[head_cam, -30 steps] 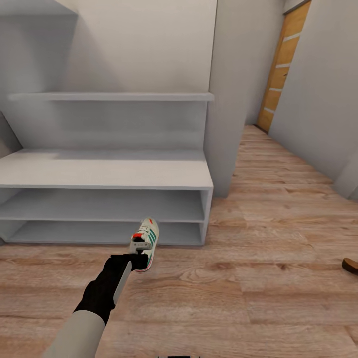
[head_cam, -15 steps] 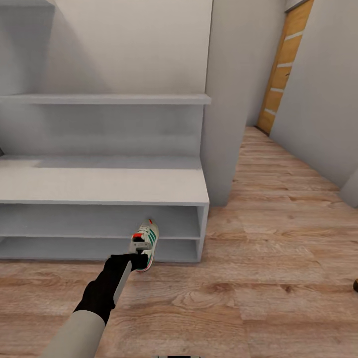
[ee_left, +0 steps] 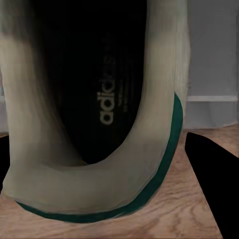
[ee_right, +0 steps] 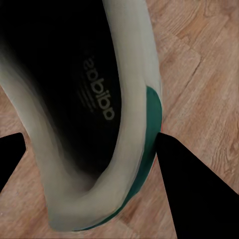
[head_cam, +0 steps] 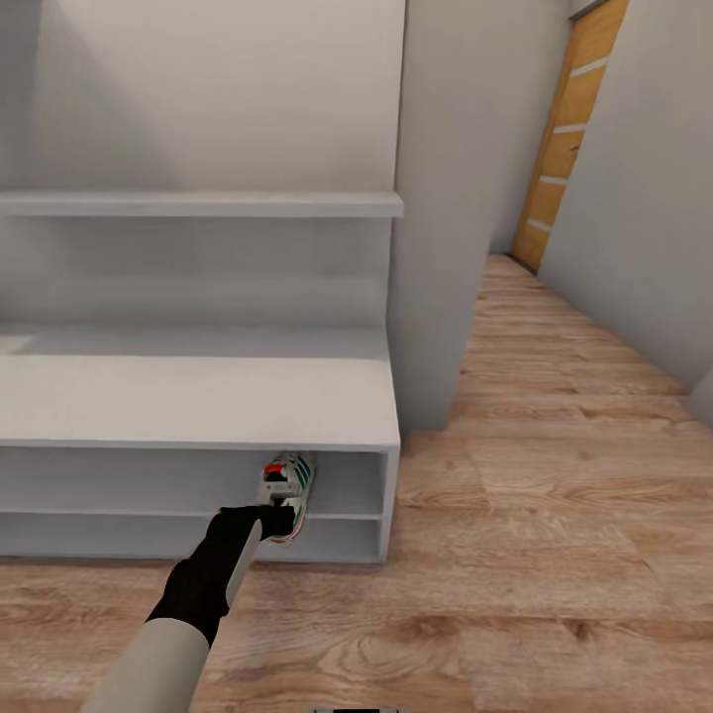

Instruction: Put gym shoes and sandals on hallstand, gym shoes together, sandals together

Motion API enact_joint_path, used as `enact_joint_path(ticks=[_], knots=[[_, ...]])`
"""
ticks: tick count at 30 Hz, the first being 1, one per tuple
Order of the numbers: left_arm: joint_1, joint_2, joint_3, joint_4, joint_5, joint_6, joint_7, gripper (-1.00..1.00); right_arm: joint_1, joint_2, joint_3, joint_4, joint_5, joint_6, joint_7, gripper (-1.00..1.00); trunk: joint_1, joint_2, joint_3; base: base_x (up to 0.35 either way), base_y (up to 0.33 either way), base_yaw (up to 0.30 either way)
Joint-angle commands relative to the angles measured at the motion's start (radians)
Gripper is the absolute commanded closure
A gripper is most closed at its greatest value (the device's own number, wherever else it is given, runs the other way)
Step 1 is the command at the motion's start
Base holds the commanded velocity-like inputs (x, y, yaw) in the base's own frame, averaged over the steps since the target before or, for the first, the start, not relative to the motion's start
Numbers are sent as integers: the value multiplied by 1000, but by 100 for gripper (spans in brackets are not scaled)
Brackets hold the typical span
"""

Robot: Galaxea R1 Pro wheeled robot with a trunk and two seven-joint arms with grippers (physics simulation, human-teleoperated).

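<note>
- Hallstand (head_cam: 198,396): pale grey unit with a wide bench top, two shelf openings beneath and a wall shelf above. It stands on the corridor floor (head_cam: 555,555). Both openings have room.
- Gym shoe, left (head_cam: 285,485): cream with green stripes, held clear of the floor in front of the rack's openings near its right end. Judged light, with a soft collar and a stiffer sole. The heel rim is the natural hold.
- Gym shoe, right (ee_right: 99,114): seen from above over floor planks. Same build.
- Left gripper (head_cam: 269,518): jaws clenched on the left shoe's heel.
- Right gripper (ee_right: 94,164): fingers flank the right shoe's heel rim, apparently gripping.
</note>
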Motion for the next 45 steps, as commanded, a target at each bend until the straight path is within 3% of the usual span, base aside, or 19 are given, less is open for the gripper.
enact_joint_path(ticks=[1,10,36,37,45], knots=[[0,0,0,-1,-3,5,0,100,-1,0,0,-1,-9,4,-8,100,0,0,-1,347,-100,0],[0,0,0,0,-4,5,0,100,-1,0,0,-1,-9,4,-8,100,0,0,-1,301,-41,0],[0,0,1,1,-4,5,0,100,-1,0,0,-1,-9,4,-8,100,0,0,-1,13,0,0],[0,0,1,1,-4,5,0,-100,-1,0,0,-1,-9,4,-8,100,0,0,-1,0,0,0],[0,2,5,2,-4,5,0,-100,-1,0,0,-1,-9,4,-8,100,0,0,-1,0,0,0]])
